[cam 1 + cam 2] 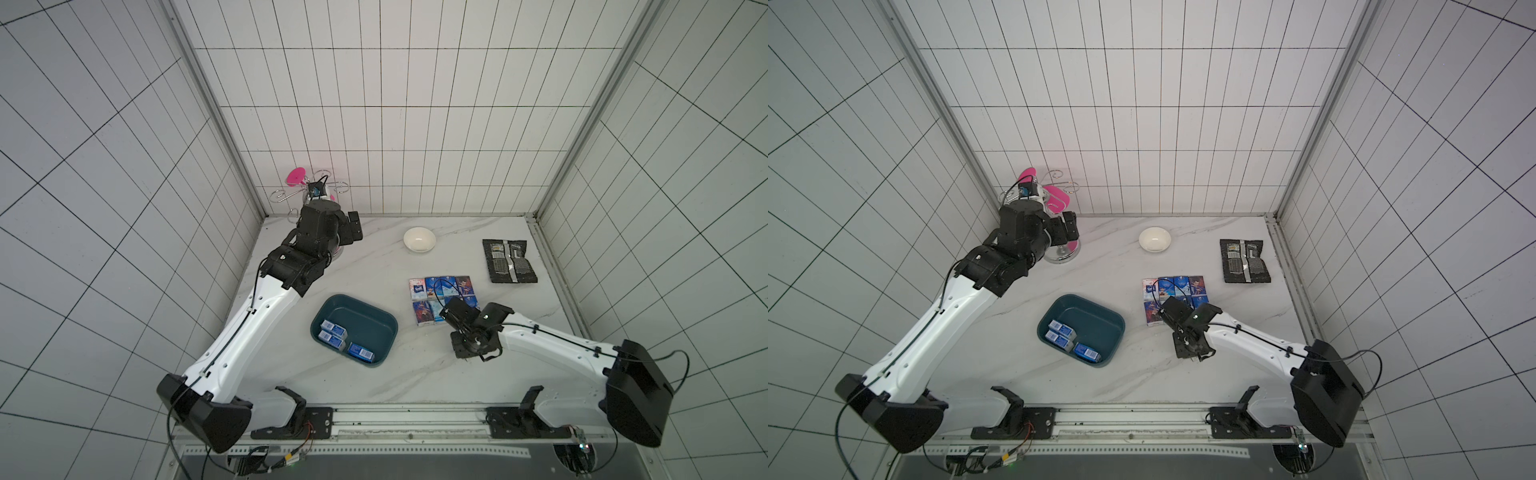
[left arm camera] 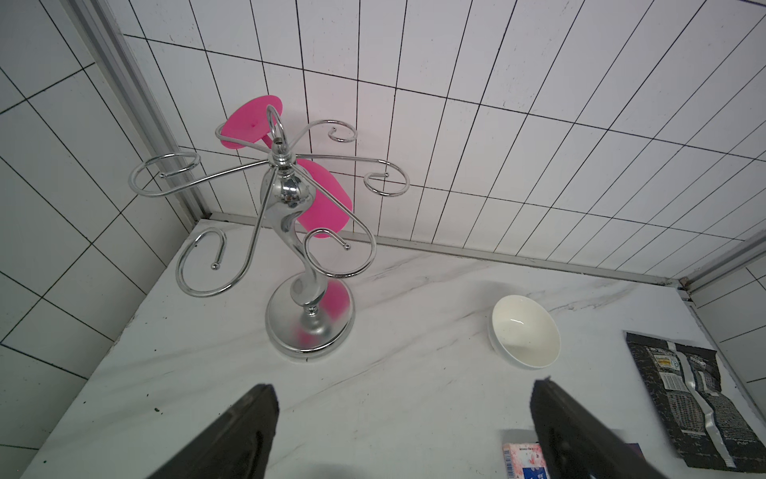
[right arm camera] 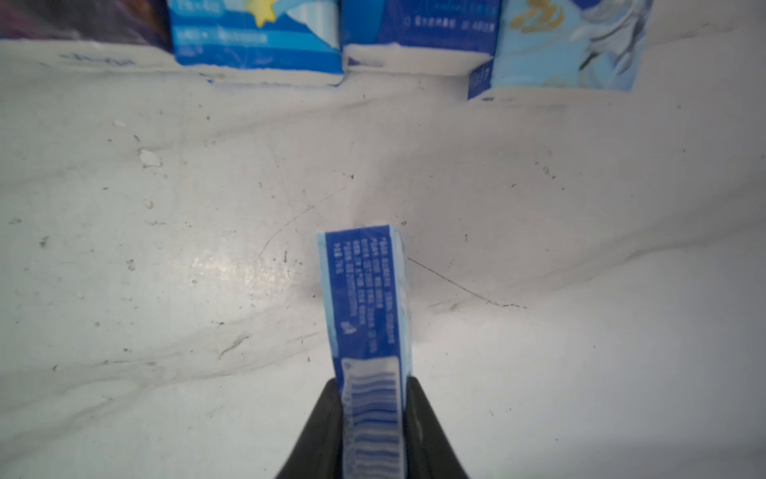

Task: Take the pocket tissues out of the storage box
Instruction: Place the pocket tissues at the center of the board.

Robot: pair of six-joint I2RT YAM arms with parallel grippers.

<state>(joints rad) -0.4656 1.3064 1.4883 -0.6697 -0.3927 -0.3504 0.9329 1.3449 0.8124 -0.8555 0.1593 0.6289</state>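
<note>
The dark teal storage box [image 1: 374,322] [image 1: 1100,320] lies at the table's middle, with three blue pocket tissues [image 1: 332,330] [image 1: 1061,330] along its left and near side. Several more packs [image 1: 440,287] [image 1: 1173,286] lie in rows on the table to its right. My right gripper [image 3: 373,419] is opening around one blue pack with a barcode [image 3: 367,307], on edge just in front of those rows [image 3: 257,37]. My left gripper [image 2: 404,419] stands open and empty at the back left, far from the box.
A chrome glass rack [image 2: 290,207] [image 1: 291,193] with a pink glass stands in the back left corner. A white bowl [image 1: 419,240] [image 2: 524,331] sits at the back middle. A flat black foil packet [image 1: 509,261] [image 2: 688,394] lies at the back right.
</note>
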